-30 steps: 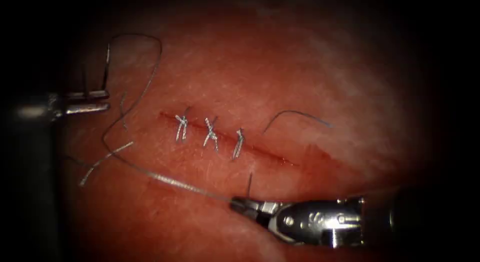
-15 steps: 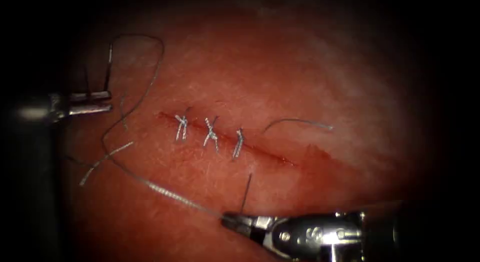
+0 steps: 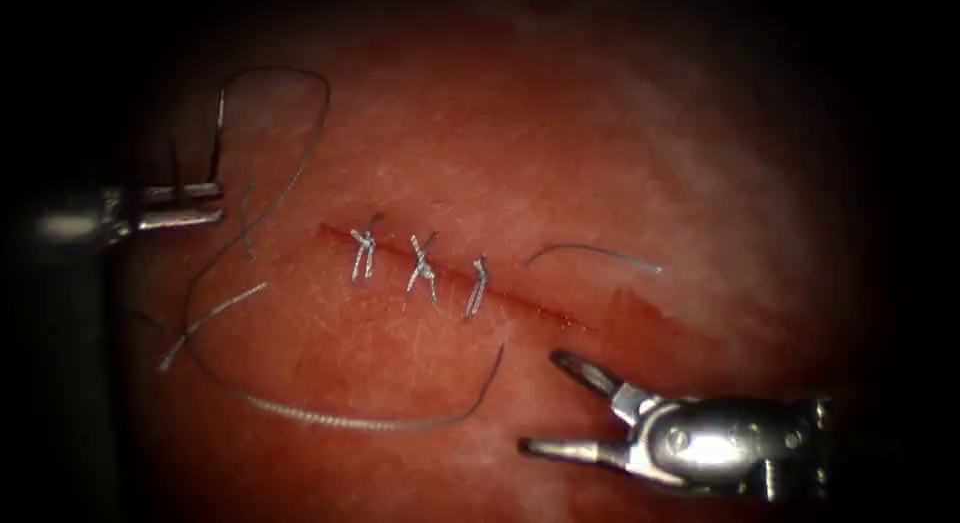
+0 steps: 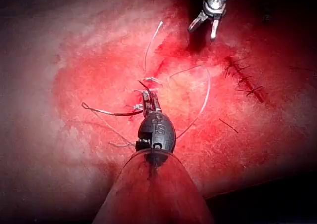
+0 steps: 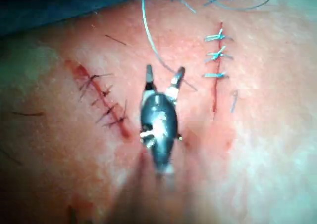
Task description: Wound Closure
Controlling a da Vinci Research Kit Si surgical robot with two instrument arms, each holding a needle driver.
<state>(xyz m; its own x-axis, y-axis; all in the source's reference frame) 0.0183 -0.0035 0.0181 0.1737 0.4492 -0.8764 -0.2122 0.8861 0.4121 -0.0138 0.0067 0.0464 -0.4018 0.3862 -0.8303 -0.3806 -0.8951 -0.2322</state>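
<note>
Cut (image 3: 450, 273) with 3 stitches (image 3: 420, 266), needle (image 3: 214, 143) upright left, thread (image 3: 330, 418) slack

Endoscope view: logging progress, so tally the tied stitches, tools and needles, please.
Tied stitches: 3
Tools: 2, left pincer shut on the needle near one end, right pincer open, empty
Needle: 1, out of the tissue, left of the cut
Total: 6

Slack thread (image 3: 330, 419) across tissue (image 3: 600, 153) left of cut (image 3: 540, 308)

Glossy polished-metal right needle driver (image 3: 560, 403) (jaws parted) above moist, glistening red pork tissue (image 3: 600, 163); thin, silvery braided-looking thread (image 3: 330, 418)
</note>
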